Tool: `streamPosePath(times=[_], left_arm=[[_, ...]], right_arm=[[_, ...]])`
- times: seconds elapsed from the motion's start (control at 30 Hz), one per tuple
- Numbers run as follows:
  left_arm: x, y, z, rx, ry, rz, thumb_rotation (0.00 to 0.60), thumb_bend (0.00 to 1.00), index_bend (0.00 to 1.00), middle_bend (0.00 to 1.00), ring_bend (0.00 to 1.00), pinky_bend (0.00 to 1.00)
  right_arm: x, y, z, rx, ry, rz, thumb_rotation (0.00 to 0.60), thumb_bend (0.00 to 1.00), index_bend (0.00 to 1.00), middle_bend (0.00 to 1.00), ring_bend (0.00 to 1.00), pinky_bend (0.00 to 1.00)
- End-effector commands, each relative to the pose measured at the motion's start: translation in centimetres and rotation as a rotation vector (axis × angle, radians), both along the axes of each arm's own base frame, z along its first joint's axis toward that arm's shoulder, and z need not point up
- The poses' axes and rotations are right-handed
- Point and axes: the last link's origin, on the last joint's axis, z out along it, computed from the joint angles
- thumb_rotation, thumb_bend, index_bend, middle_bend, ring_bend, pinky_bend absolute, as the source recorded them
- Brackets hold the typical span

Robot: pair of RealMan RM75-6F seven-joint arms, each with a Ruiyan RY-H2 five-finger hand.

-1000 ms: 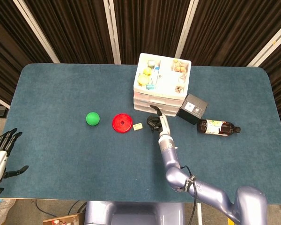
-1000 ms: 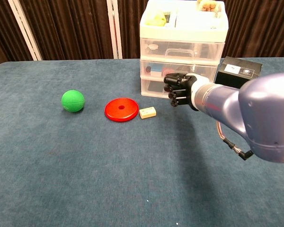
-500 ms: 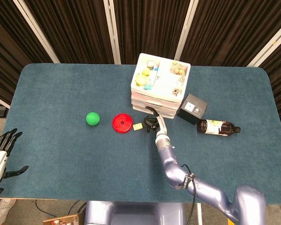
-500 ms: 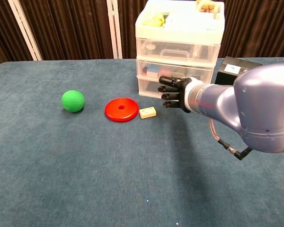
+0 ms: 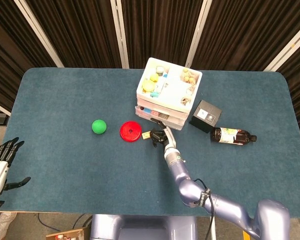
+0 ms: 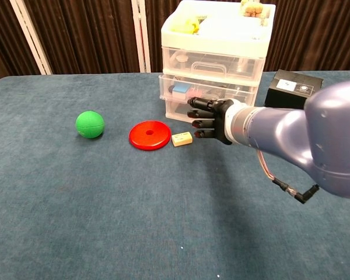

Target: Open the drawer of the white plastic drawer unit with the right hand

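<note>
Right robot hand (image 6: 209, 119) reaches the drawer unit (image 6: 213, 64); eraser (image 6: 182, 138) just beside it.

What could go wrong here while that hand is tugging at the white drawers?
The whole drawer unit seems to be sliding toward the robot as a drawer opens, so the loose items in its open top tray could spill. The right hand sits close to the small tan block and red disc, and might knock them. The black box beside the unit could get dragged too.
</note>
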Motion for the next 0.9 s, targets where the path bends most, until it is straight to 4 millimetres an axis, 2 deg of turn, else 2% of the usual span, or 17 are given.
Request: streamPosePath(times=[0.03, 0.17, 0.23, 0.33, 0.4, 0.6, 0.77, 0.9], left_arm=[[0.0, 0.0, 0.0, 0.0, 0.0, 0.0, 0.6, 0.06, 0.08, 0.0, 0.0, 0.08], [0.0, 0.0, 0.0, 0.001, 0.001, 0.003, 0.6, 0.06, 0.07, 0.0, 0.0, 0.08], [0.0, 0.0, 0.0, 0.003, 0.0, 0.003, 0.6, 0.06, 0.08, 0.0, 0.0, 0.08], [-0.1, 0.1, 0.0, 0.004, -0.002, 0.007, 0.6, 0.06, 0.08, 0.0, 0.0, 0.08], [-0.1, 0.1, 0.1, 0.004, -0.001, 0.008, 0.6, 0.06, 0.08, 0.0, 0.0, 0.08], [0.0, 0.0, 0.1, 0.007, -0.001, 0.002, 0.6, 0.06, 0.08, 0.0, 0.0, 0.08], [-0.1, 0.0, 0.2, 0.01, -0.007, 0.007, 0.6, 0.06, 0.08, 0.0, 0.0, 0.08], [0.0, -0.1, 0.2, 0.009, -0.003, 0.006, 0.6, 0.06, 0.07, 0.0, 0.0, 0.08]], right_arm=[[-0.3, 0.5, 0.0, 0.011, 0.001, 0.0, 0.6, 0.76, 0.29, 0.88, 0.85, 0.84], [-0.4, 1.3, -0.2, 0.034, 0.004, 0.011, 0.6, 0.76, 0.28, 0.87, 0.85, 0.84], [-0.3, 1.8, -0.2, 0.049, 0.005, 0.02, 0.6, 0.76, 0.22, 0.87, 0.84, 0.84], [-0.1, 2.6, -0.1, 0.068, 0.027, 0.062, 0.6, 0.76, 0.05, 0.84, 0.82, 0.83], [0.0, 3.1, 0.0, 0.076, 0.048, 0.093, 0.6, 0.75, 0.01, 0.83, 0.81, 0.82], [0.3, 5.4, 1.3, 0.018, 0.202, 0.256, 0.6, 0.74, 0.15, 0.83, 0.81, 0.82], [0.0, 6.2, 3.0, -0.098, 0.422, 0.399, 0.6, 0.72, 0.17, 0.83, 0.81, 0.82], [-0.5, 5.6, 4.5, -0.16, 0.608, 0.458, 0.6, 0.71, 0.16, 0.83, 0.81, 0.82]])
